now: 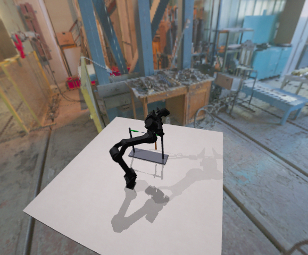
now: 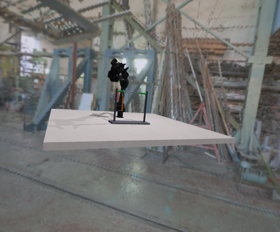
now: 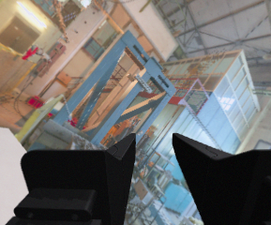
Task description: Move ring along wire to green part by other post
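The orange handle (image 1: 156, 145) (image 2: 122, 103) hangs down from its ring, which is on the green wire part (image 2: 120, 91) beside one post (image 1: 162, 148) (image 2: 115, 106). In the top view the arm hides the ring. The other green part (image 1: 134, 130) (image 2: 142, 93) is beside the other post (image 1: 132, 141) (image 2: 145, 107). The thin grey wire (image 2: 133, 92) runs between them. My gripper (image 2: 126, 66) (image 3: 154, 138) is partly open with nothing between its fingers. It is raised above the wire, away from the handle. The wrist view shows neither ring nor wire.
The posts stand on a grey base plate (image 1: 148, 156) (image 2: 129, 122) on the pale table (image 1: 93, 175) (image 2: 135, 133). The arm's forearm (image 1: 137, 141) crosses in front of the wire in the top view. Its clearance from the wire is hard to judge.
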{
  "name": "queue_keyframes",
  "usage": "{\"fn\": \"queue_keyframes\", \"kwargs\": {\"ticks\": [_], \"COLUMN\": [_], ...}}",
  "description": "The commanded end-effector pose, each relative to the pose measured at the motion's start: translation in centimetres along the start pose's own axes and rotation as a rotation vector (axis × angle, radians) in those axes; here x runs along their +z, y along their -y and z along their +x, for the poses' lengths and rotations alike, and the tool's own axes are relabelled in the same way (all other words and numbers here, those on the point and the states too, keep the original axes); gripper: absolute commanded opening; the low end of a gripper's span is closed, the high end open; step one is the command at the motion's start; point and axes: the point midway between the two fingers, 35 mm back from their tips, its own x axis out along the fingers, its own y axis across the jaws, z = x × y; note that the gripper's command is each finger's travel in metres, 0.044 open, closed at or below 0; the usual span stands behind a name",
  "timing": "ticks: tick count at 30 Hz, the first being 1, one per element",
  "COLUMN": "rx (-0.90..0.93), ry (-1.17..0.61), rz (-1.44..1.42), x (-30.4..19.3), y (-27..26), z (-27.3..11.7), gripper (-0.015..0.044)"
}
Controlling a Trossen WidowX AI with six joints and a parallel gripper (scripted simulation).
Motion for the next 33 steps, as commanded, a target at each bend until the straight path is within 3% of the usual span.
{"fn": "queue_keyframes", "kwargs": {"ticks": [1,15,33], "rx": [-0.026,-0.108,-0.264], "ry": [-0.099,-0.375,-0.556], "rz": [0.084,0.397,0.908], "x": [-3.2,-12.4,-18.8], "y": [-1.2,-8.1,-22.5], "z": [-2.6,-12.1,-22.1], "gripper": [0.016,0.016,0.016]}}
